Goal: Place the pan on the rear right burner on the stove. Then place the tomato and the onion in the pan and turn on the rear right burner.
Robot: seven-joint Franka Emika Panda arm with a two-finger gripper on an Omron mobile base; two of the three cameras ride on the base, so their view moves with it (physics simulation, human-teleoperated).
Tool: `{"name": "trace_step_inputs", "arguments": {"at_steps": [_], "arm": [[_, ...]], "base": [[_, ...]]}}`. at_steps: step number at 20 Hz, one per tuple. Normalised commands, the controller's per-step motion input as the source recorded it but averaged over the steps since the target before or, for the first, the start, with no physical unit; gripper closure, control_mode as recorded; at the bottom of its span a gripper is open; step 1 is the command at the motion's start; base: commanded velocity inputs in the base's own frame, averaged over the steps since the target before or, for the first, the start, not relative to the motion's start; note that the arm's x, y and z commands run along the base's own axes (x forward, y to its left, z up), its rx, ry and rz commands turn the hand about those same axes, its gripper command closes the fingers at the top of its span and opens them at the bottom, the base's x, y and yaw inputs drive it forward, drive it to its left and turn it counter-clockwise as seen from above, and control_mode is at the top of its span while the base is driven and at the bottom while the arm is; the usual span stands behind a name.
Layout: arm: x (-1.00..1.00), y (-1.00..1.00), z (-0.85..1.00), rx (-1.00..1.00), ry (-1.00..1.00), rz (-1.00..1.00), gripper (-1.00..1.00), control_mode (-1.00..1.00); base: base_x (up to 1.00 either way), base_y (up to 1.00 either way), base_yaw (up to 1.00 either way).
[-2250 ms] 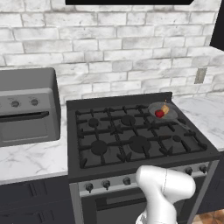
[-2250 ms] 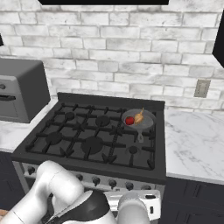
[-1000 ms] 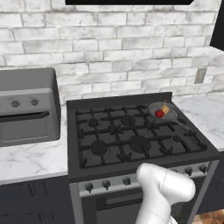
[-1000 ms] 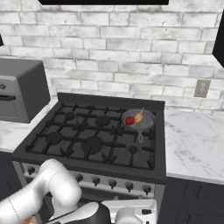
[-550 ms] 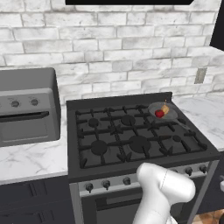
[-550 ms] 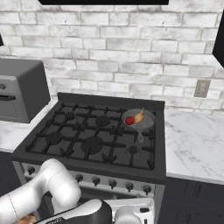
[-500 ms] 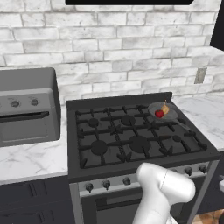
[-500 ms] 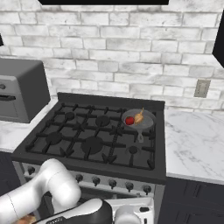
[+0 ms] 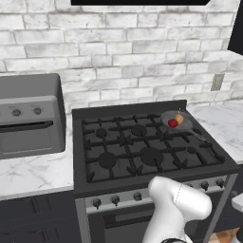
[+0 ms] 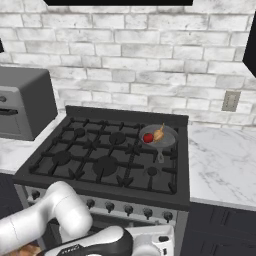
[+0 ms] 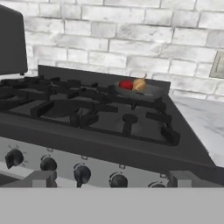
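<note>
The small shallow round grey metal pan [image 9: 176, 120] sits on the rear right burner of the black gas stove [image 9: 142, 147] with cast-iron grates and a silver knob panel. Its thin straight handle [image 10: 160, 154] points toward the front of the stove. Inside the pan lie one small glossy red tomato [image 10: 148, 137] and one small tan-orange onion [image 10: 159, 134] with a pointed tip, side by side and touching or nearly so; the tomato is on the left, the onion on the right in all three views.

The gripper [image 11: 111, 179] hangs low in front of the stove, at about the level of the knob row. Its jaws are released and spread wide, with nothing between them; the two grey tips stand near the bottom corners of the hand view. From there the pan lies well apart from the jaws, up and beyond them across the grate, slightly right of centre. The row of round dark knobs [image 11: 82, 173] lies just beyond and between the jaws.

Counted: one pan, one tomato, one onion, one stove. The right base view shows six burner positions on the cooktop, with the largest disc [image 10: 105, 163] at the front centre. A grey countertop oven box [image 9: 29, 114] stands on the white marbled tabletop [image 9: 33, 173] to the left of the stove, and one wall socket [image 10: 230, 101] is set in the white brick wall to its right.
</note>
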Motion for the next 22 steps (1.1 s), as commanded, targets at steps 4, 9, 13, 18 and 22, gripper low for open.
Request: {"name": "trace_step_inputs", "arguments": {"at_steps": [4,9,13,18,22], "arm": [[0.16,0.00,-0.26,0.00,-0.02,0.00,-1.00,-1.00],[0.14,0.00,-0.15,0.00,-0.03,0.00,-1.00,-1.00],[0.02,0.03,-0.09,0.00,-0.04,0.00,-1.00,-1.00],[0.08,0.01,-0.13,0.00,-0.03,0.00,-1.00,-1.00],[0.17,0.00,-0.14,0.00,-0.01,0.00,-1.00,-1.00]], "base": [[0.00,0.00,0.00],[0.00,0.00,0.00],[0.00,0.00,0.00],[0.00,0.00,0.00],[0.00,0.00,0.00]]}}
